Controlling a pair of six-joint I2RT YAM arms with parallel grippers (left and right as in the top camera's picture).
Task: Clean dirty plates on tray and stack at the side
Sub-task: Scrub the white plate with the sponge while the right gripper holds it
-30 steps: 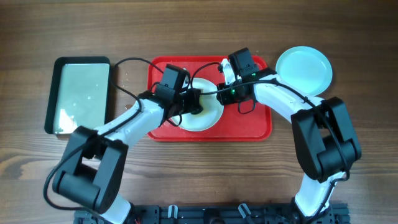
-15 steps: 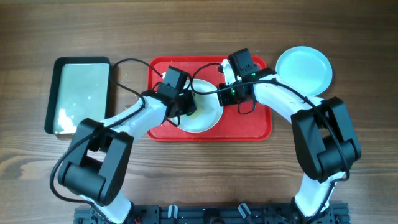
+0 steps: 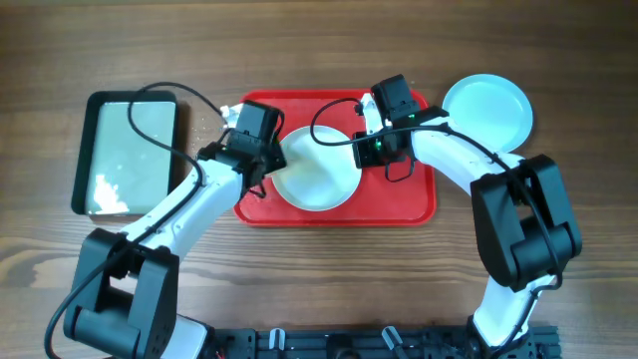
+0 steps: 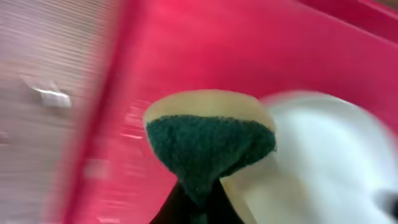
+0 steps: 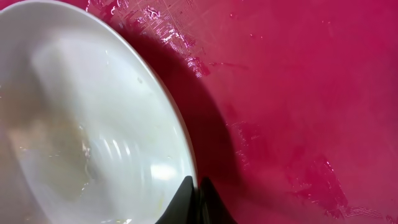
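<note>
A white plate lies on the red tray, tilted up at its right rim. My right gripper is shut on that rim, also shown in the right wrist view, where the plate shows faint smears. My left gripper is shut on a sponge, green scouring face with a yellow back, at the plate's left edge over the tray. A pale aqua-blue plate lies on the table right of the tray. A third plate is not visible.
A narrow black-rimmed tray with pale wet contents stands at the left. Black cables loop over the red tray's back edge. The wooden table extends around everything.
My left gripper with the sponge has moved left, from the plate's middle to its left edge, uncovering the plate. The right gripper keeps its hold on the rim.
</note>
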